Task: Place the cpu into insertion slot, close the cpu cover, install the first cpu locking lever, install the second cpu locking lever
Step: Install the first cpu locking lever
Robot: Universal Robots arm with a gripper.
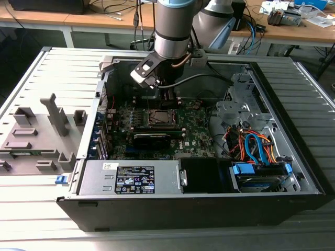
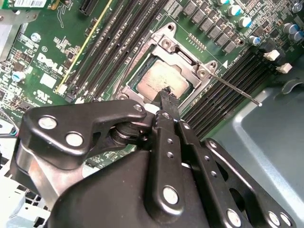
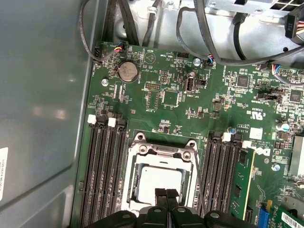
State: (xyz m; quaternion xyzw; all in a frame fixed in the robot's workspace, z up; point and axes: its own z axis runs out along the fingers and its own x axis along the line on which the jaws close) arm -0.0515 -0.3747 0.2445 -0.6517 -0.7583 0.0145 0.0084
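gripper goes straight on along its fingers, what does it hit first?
Probably the metal face of the cpu, close to the rim of the cpu cover; the shut gripper hangs right over it. Depth unclear, so possibly the rim.

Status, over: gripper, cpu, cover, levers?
Gripper shut, tips at the cpu edge. Cpu seated, cpu cover down over it. One locking lever angled out, looks unlatched.

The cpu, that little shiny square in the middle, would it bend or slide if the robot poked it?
It is probably stiff, because the cpu shows a flat metal face. It likely wouldn't slide, since the cpu cover appears to lie over its edges like a frame. It looks thin and small, so it is probably light.
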